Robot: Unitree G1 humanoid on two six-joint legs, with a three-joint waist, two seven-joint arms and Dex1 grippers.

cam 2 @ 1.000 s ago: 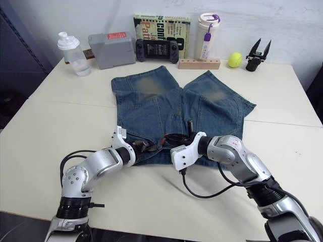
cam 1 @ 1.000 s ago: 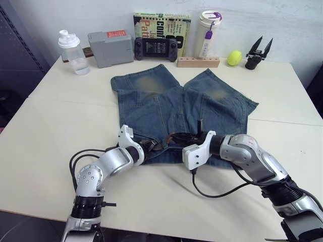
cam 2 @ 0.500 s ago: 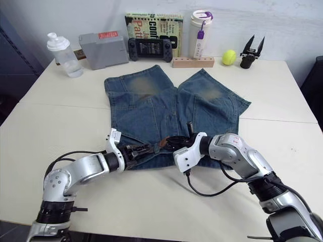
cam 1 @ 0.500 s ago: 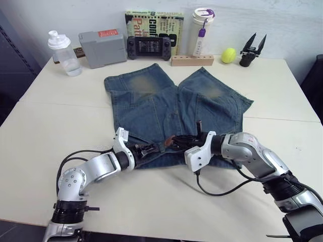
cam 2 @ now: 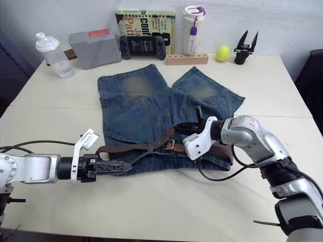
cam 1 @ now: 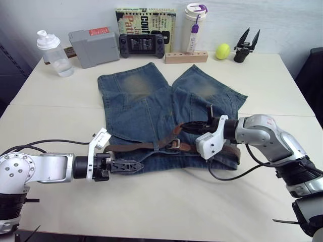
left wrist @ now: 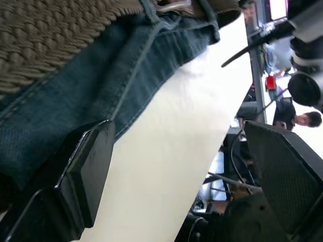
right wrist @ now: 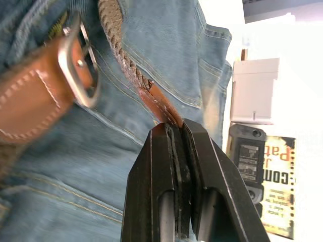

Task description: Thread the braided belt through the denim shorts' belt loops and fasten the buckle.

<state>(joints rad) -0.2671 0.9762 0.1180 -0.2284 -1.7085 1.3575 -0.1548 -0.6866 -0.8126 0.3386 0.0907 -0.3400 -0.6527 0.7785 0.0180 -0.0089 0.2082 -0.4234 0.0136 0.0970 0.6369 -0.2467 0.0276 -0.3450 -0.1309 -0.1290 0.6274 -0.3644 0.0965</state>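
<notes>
The right gripper (right wrist: 176, 133) pinches the tan tip of the braided belt (cam 1: 146, 147), with the buckle (right wrist: 81, 60) just beside its fingers on the denim shorts (cam 1: 146, 108). The left gripper (cam 1: 132, 165), spread, rests at the waistband edge. Feeding the tip squarely through the buckle frame, strap kept flat, looks key.

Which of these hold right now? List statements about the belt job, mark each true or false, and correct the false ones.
1. The right end effector is shut on the braided belt's tan tip. True.
2. The left end effector grips the buckle. False: it is open, at the waistband's edge, away from the buckle.
3. The denim shorts lie with their legs toward the table's far side. True.
4. The tennis ball rests on the shorts. False: it sits on the table, behind them.
</notes>
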